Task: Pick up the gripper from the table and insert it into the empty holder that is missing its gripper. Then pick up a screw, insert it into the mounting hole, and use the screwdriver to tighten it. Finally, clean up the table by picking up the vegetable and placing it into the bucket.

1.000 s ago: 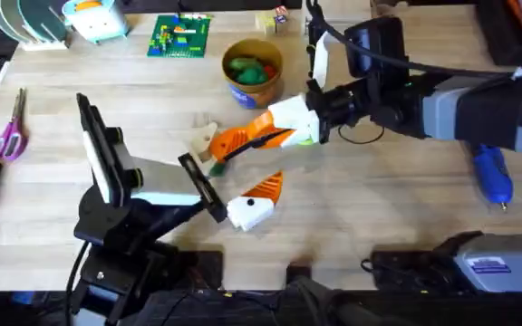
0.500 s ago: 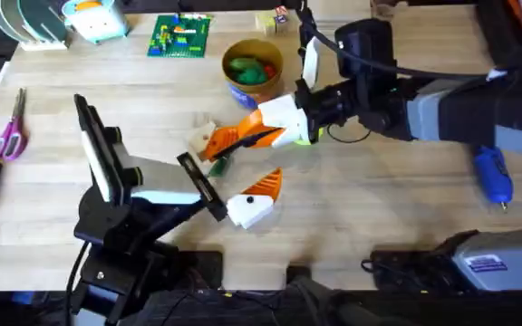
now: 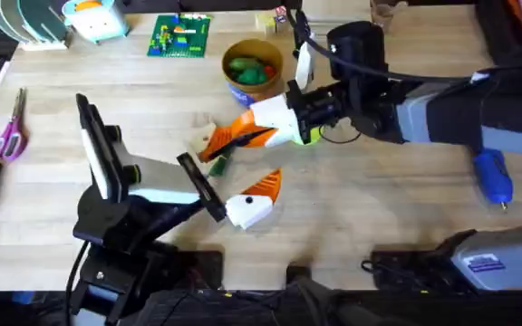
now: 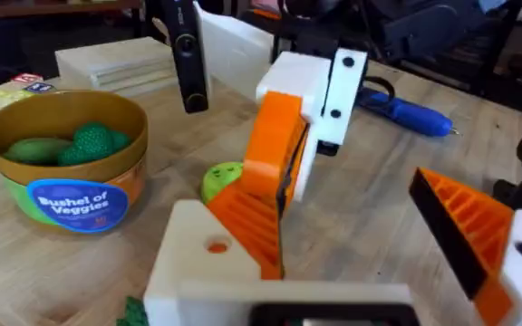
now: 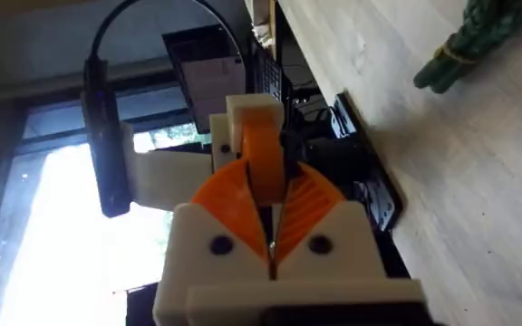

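Overhead looking down on table (image 3: pixel 397 204), both wrist views low and close, sharing right gripper (image 3: pixel 208 148).
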Controlling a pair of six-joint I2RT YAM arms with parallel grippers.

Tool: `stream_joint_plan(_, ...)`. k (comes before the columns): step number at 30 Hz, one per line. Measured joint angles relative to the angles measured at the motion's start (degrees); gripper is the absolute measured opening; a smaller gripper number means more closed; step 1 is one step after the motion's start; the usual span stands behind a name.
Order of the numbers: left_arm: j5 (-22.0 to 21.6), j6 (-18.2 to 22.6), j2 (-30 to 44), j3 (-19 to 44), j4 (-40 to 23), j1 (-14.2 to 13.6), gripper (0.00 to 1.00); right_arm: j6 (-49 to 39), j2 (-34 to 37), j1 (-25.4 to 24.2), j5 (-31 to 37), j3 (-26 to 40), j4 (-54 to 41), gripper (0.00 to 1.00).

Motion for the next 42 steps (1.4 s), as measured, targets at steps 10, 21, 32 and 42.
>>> stream_joint_plan(10, 0.1, -1.1, 0.1, 0.0, -0.1, 0.3, 0.992, 2.2, 0.0, 0.9, 4.7, 0.1, 0.7, 0.008)
stream_joint_plan(21, -2.6, -1.4, 0.4, 0.0, 0.0, 0.5, 0.992, 4.5, 0.0, 2.5, 9.2, 0.1, 3.5, 0.007)
stream_joint_plan(32, -3.4, -1.8, 0.4, 0.0, 0.0, 0.7, 0.992, 4.6, 0.0, 3.1, 10.9, 0.1, 3.8, 0.018)
stream_joint_plan(42, -3.4, -1.8, 0.4, 0.0, 0.0, 0.7, 0.992, 4.7, 0.0, 3.4, 11.5, 0.1, 3.7, 0.199)
